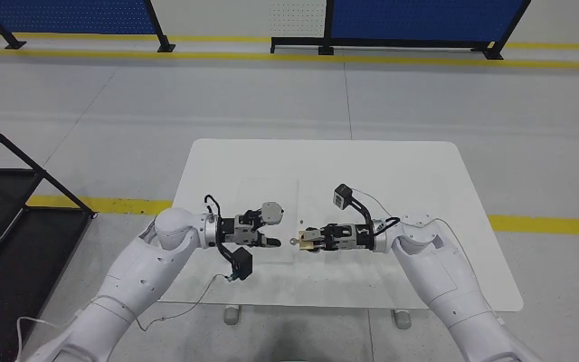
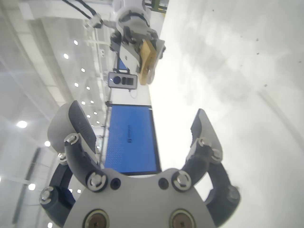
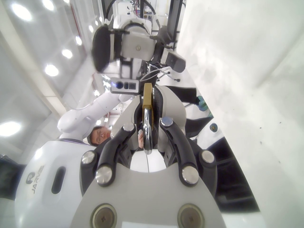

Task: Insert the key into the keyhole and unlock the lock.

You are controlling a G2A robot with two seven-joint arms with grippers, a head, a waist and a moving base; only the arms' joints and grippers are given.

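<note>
A brass padlock with a silver shackle is clamped in my right gripper, which is shut on it well above the white table. In the top view the padlock points at my left gripper, and a small silvery piece, likely the key, sticks out of its end. My left gripper is open with nothing between its fingers, a short gap from the lock. From the left wrist the padlock shows farther off, with the silvery piece at its tip.
A thin cable hangs off the table's near edge below the left arm. Blue panels stand on the floor beyond the table. A black frame stands to the left of the table.
</note>
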